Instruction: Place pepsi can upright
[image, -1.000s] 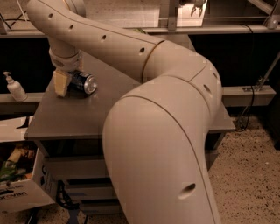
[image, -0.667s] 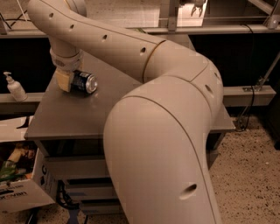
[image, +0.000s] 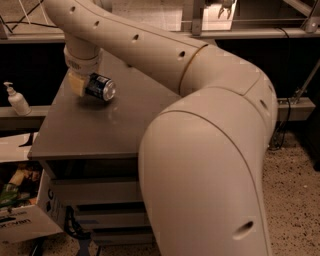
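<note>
gripper (image: 79, 84) hangs over the far-left part of the surface (image: 100, 135). pepsi can (image: 100, 87) lies on its side, just right of the fingers. Its long axis is roughly level, silver end pointing right and toward the camera. One pale finger pad (image: 75, 82) sits at its other end. The fingers look closed on the can, with the second pad hidden. Standing it up needs a quarter-turn of that axis.

Bulky arm (image: 210, 150) bends toward upper left, pincer (image: 79, 84) pointing down there.
</note>
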